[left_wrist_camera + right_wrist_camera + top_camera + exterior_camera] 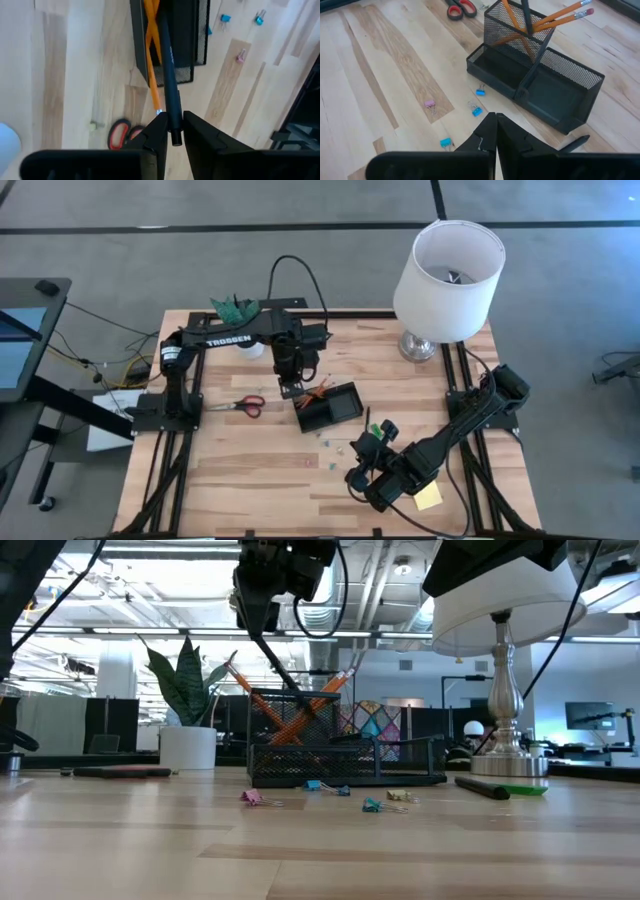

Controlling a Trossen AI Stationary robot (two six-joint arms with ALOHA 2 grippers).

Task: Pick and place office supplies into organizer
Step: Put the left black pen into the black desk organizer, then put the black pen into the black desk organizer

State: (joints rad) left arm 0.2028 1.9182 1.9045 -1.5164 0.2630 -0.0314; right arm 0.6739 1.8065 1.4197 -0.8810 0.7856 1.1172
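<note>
The black mesh organizer (330,408) stands mid-table, with orange pencils (150,50) leaning in its tall cup (285,720). My left gripper (290,387) hangs over that cup, shut on a black pen (170,85). My right gripper (495,120) is shut and touches nothing. It hovers on the near side of the organizer, above the table (250,470) with its small coloured clips (476,111). Red-handled scissors (241,405) lie flat left of the organizer. A second black pen (485,787), a green block (386,428) and a yellow sticky pad (428,497) lie to the right. My left gripper pinches the black pen near its upper end (175,131) between the two fingers (156,135), coming from above. The pen slants down from the fingers, and its lower part (300,695) reaches into the organizer's tall cup among the pencils. Its tip is hidden inside the mesh.
A white-shaded lamp (447,270) stands at the far right corner and a potted plant (236,310) at the far edge, behind the left arm. Bare wood lies along the table's near left side (220,480).
</note>
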